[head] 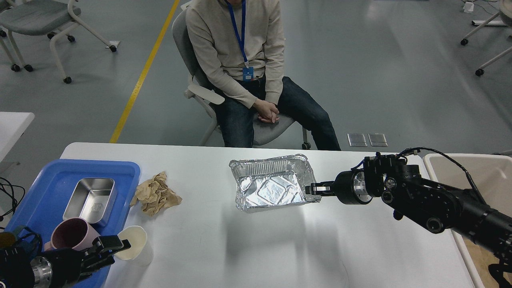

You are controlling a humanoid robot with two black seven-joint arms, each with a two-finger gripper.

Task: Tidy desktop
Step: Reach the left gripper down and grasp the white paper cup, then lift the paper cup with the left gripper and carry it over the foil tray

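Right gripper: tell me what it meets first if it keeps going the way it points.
The right gripper points left and its fingers already seem closed on the foil tray's right rim, so that tray comes first.

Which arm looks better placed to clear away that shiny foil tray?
Right. Its gripper is already at the foil tray's right edge, with the beige bin beside that arm. The left gripper sits far off.
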